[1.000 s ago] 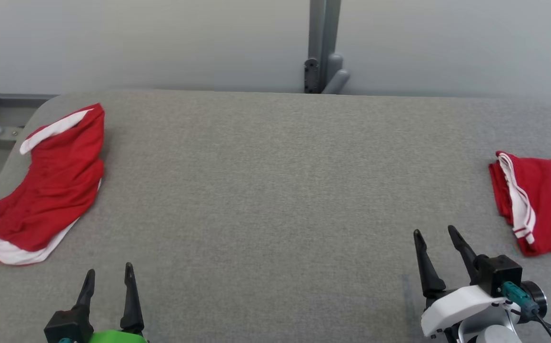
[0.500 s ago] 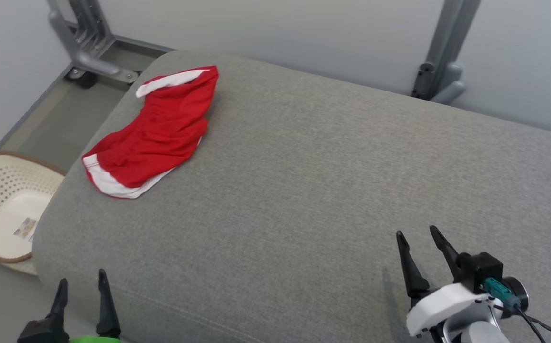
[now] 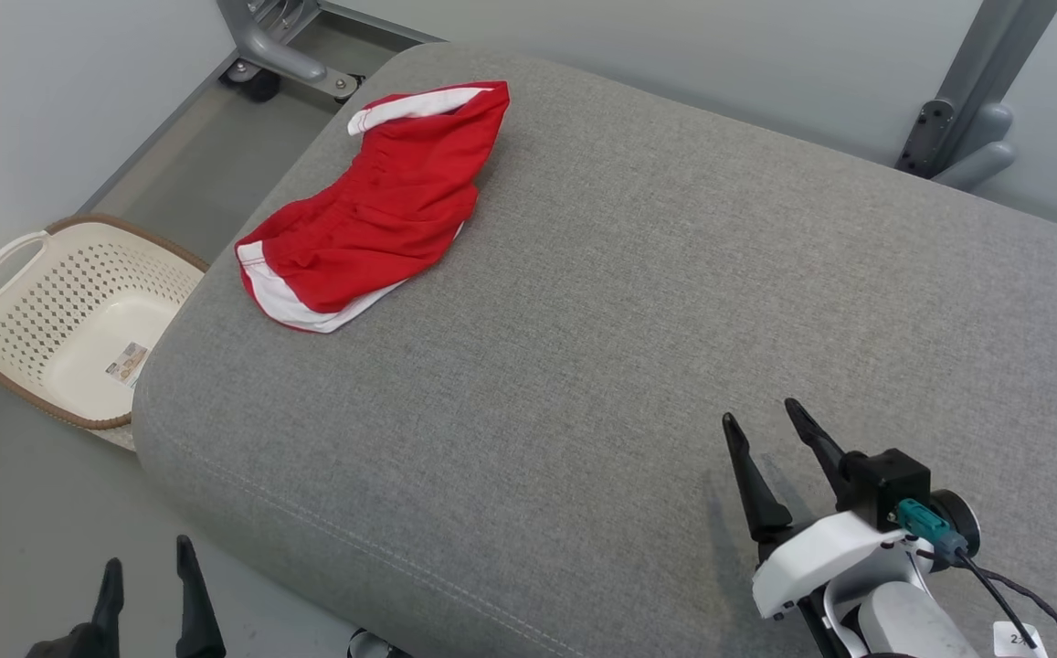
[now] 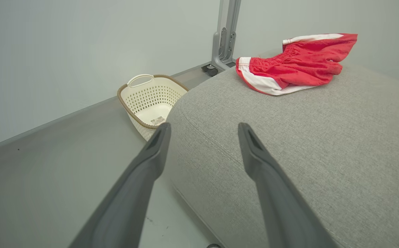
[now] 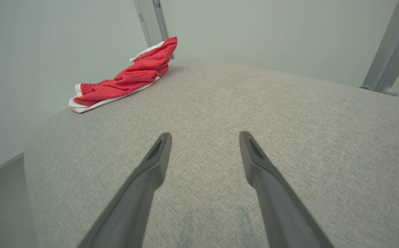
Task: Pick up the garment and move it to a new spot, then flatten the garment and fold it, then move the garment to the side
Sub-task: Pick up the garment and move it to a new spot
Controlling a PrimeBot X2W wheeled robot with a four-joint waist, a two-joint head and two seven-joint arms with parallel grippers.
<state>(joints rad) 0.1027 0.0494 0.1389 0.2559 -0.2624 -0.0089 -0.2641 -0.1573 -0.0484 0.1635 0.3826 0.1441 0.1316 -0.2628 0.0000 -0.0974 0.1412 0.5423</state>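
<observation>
Garment sits well fwd of left claw, fwd-left of right claw.

You have a cream perforated basket on the floor, just beside the grey padded surface | sticker on the basket's bottom | grey metal post behind your far edge | wheeled frame foot near the far corner

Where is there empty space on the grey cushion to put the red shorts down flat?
The wide middle of the grey cushion is bare, from the red shorts across to the right gripper and the far edge by the metal post. Only the far left corner is taken, where the shorts lie.
</observation>
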